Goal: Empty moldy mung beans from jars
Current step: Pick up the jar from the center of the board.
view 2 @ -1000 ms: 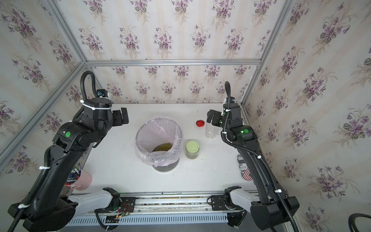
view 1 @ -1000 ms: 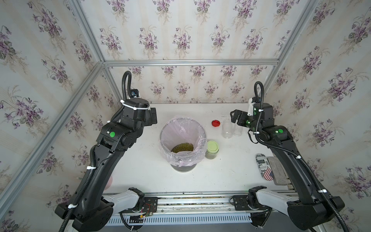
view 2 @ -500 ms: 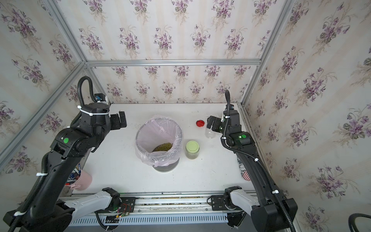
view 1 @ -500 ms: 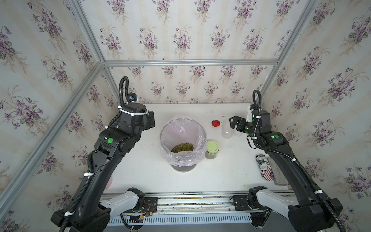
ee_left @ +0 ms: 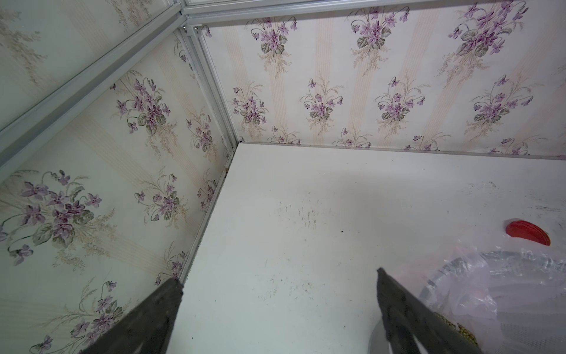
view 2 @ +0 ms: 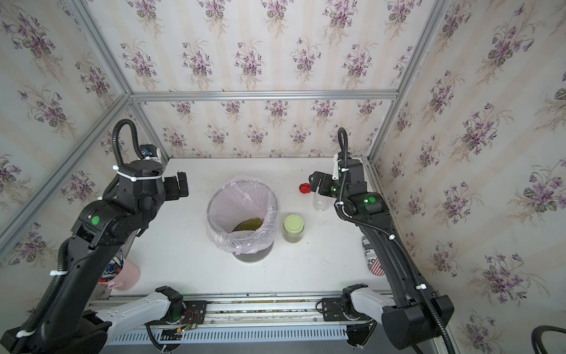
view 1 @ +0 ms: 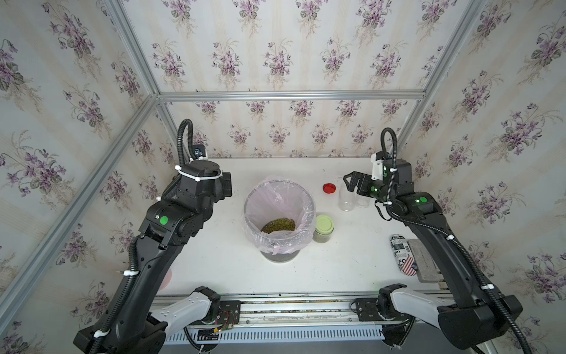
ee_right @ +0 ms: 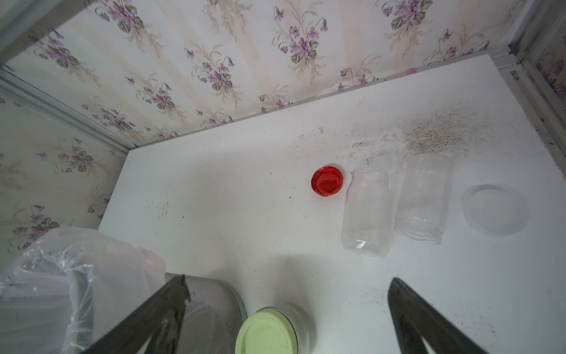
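Note:
Mung beans [view 1: 278,226] [view 2: 248,224] lie heaped inside the bin lined with a pink bag [view 1: 306,196] [view 2: 274,199]. A jar with a pale green lid [view 1: 324,228] [view 2: 293,228] [ee_right: 272,331] stands beside the bin, greenish contents showing through the glass. Two empty clear jars [ee_right: 367,211] [ee_right: 424,199] [view 1: 346,199] sit at the back right, a red lid [view 1: 329,188] [ee_right: 327,180] [ee_left: 527,233] next to them. My right gripper [view 1: 349,180] [ee_right: 288,279] hangs open above them. My left gripper [view 1: 226,188] [ee_left: 279,276] is open and empty, left of the bin.
A clear lid [ee_right: 494,210] lies right of the empty jars, with pale spilled grit [ee_right: 441,131] behind. A printed case [view 1: 403,254] and a grey block [view 1: 424,260] lie at the right edge. A pink cup of pens [view 2: 122,274] stands front left.
My left arm has drawn back a little, away from the bin. My right gripper has shifted slightly left above the empty jars. Both stay open.

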Available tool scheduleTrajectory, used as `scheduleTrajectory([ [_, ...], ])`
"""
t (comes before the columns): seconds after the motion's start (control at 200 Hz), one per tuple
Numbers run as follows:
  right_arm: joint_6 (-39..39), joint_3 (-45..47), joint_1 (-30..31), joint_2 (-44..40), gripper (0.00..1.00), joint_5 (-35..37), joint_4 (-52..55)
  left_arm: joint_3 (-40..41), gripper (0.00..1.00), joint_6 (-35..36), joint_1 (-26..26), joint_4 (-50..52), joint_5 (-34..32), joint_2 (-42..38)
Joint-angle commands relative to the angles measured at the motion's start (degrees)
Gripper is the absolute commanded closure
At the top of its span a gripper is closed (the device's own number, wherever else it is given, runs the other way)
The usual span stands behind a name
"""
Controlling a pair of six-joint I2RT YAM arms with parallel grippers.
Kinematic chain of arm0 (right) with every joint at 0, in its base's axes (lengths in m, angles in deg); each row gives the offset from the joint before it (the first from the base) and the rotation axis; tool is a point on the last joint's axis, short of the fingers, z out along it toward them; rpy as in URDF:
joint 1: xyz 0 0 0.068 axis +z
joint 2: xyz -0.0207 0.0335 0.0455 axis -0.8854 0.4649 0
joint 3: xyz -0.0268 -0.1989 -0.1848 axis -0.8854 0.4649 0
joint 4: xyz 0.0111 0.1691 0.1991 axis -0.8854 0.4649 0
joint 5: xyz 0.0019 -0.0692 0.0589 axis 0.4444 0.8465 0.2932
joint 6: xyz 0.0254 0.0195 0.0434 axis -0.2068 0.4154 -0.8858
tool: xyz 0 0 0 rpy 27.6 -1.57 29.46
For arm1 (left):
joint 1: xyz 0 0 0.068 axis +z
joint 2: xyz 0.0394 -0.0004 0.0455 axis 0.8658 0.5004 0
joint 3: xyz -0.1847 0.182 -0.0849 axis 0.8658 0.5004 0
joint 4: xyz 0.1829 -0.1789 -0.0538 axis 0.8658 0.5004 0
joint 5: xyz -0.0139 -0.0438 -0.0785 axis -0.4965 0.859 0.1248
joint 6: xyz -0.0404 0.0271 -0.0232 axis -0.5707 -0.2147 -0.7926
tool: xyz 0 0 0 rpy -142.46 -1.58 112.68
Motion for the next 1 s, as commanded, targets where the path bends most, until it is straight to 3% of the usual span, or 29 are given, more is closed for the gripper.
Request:
scheduleTrajectory([
  [0.0,0.5,-1.4,2.7,1.5,0.03,1.7,6.7,-0.1,0.0,0.8,0.1,-1.4,-1.8,0.0],
  [0.13,0.4,-2.9,5.9,3.9,0.08,2.6,12.1,-0.5,0.0,0.7,0.1,-1.5,-2.0,-0.4],
  [0.43,0.0,-2.3,10.2,6.9,0.07,3.6,20.0,0.0,0.0,0.1,0.1,-1.4,-2.0,-0.3],
  [0.575,-0.7,-1.6,13.8,9.1,0.01,4.4,20.7,0.7,0.0,-0.4,0.1,-1.4,-1.5,0.2],
  [0.659,-1.1,-1.2,17.3,10.2,0.0,4.7,20.2,0.7,0.0,-0.6,0.1,-1.4,-1.2,0.4],
  [0.994,-1.6,0.5,20.6,14.2,0.0,4.2,18.1,1.2,0.0,-0.4,0.1,-1.4,-1.8,0.2],
])
